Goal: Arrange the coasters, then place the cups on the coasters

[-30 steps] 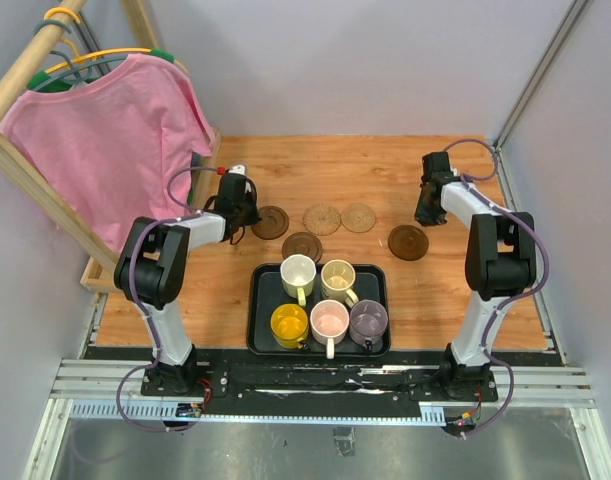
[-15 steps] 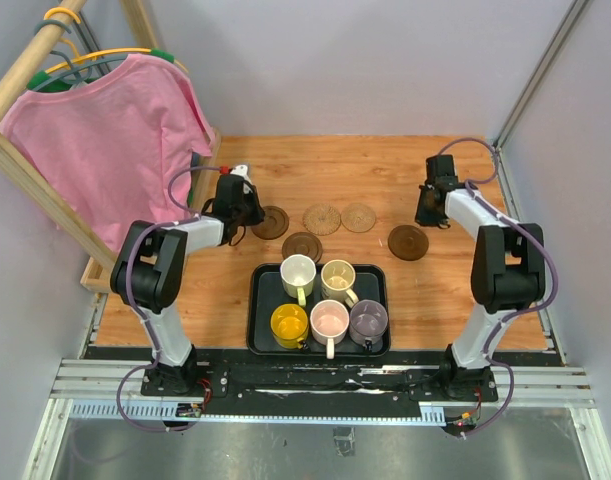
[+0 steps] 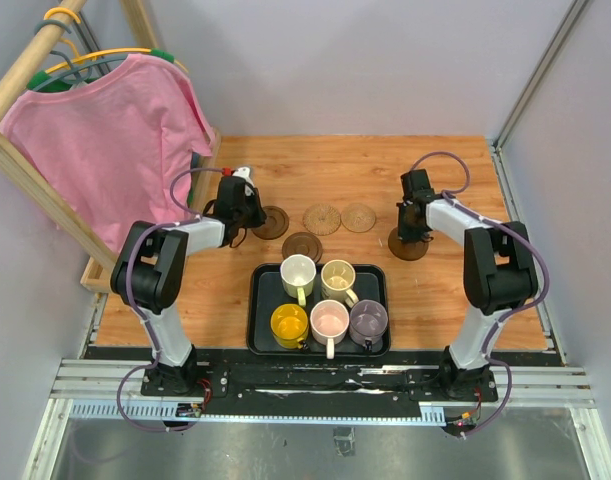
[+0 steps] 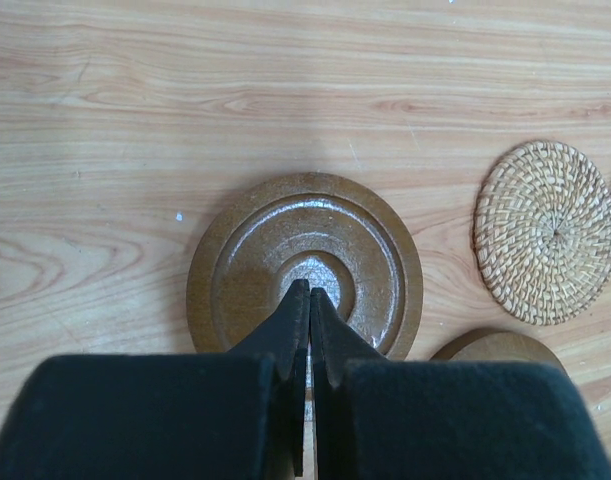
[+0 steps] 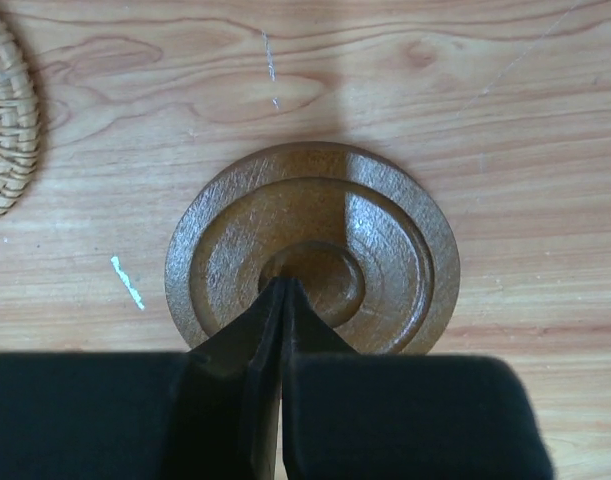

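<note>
Progress is small: from above we see five small ceramic cups all in the black rectangular tray, and the flat round coasters unaligned. Left wrist: left gripper clenched empty over a dark brown wooden coaster. Right wrist: right gripper likewise, over another dark brown disc.

Pink T-shirt on a wooden rack at far left; black tray on the wooden table.

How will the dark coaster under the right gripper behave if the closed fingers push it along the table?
The coaster looks like stiff wood lying flat, so it should slide, not bend or roll. Its glossy face may let the right gripper slip; the raised rings could catch the tips.
</note>
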